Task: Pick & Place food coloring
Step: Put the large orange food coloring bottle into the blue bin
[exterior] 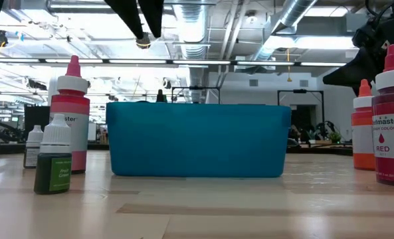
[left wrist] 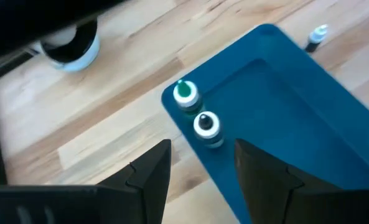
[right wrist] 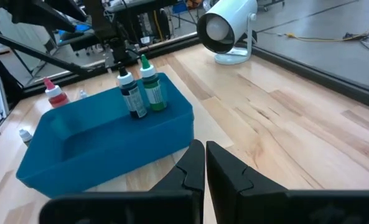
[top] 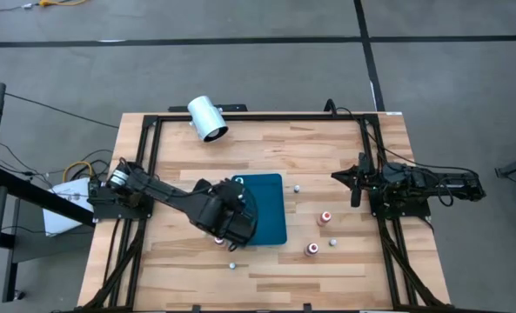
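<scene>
Two food coloring bottles stand upright in a corner of the blue tray (left wrist: 284,118): one with a green top (left wrist: 185,94), one with a white cap and dark tip (left wrist: 206,126). The right wrist view shows them too (right wrist: 142,93), and the tray (top: 271,213) lies mid-table. My left gripper (left wrist: 203,152) hangs open above that corner with nothing between its fingers, and it shows at the top of the low view (exterior: 142,20). More bottles stand on the table: red-topped ones (top: 325,217) (top: 311,249) and small ones (top: 297,188) (top: 232,265). My right gripper (right wrist: 205,155) waits shut at the table's right side.
A large white cylinder (top: 208,118) lies at the table's far left. In the low view, a pink bottle (exterior: 70,116) and a green one (exterior: 54,159) stand left of the tray, with a red (exterior: 391,126) and an orange bottle (exterior: 363,136) to its right. A black frame (top: 258,116) edges the table.
</scene>
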Robot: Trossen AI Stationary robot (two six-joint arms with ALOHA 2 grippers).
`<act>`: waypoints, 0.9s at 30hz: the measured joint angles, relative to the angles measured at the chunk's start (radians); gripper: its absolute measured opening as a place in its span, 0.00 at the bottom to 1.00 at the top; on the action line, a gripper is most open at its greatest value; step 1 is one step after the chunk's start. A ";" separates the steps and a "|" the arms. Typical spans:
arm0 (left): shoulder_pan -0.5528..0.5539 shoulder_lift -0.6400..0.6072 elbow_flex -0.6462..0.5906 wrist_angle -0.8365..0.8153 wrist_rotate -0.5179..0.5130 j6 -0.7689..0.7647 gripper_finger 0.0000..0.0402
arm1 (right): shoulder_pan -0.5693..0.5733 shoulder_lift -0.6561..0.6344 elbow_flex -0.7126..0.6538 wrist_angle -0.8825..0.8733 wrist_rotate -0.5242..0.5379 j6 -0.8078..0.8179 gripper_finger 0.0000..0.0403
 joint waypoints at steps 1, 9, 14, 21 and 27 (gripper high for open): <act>-0.002 -0.004 -0.007 0.001 -0.002 -0.005 0.42 | 0.000 0.000 0.000 0.000 0.000 0.000 0.02; 0.012 -0.027 -0.111 0.014 -0.008 -0.031 0.42 | 0.000 0.000 0.000 0.000 0.000 -0.001 0.02; 0.017 -0.125 -0.248 0.115 -0.037 -0.061 0.42 | 0.000 0.000 0.000 0.001 0.000 -0.001 0.02; 0.032 -0.406 -0.597 0.488 -0.064 0.062 0.42 | 0.000 0.000 0.000 0.012 0.000 -0.001 0.02; 0.071 -0.644 -0.902 0.853 -0.024 0.265 0.42 | 0.000 0.000 0.000 0.072 0.000 0.001 0.02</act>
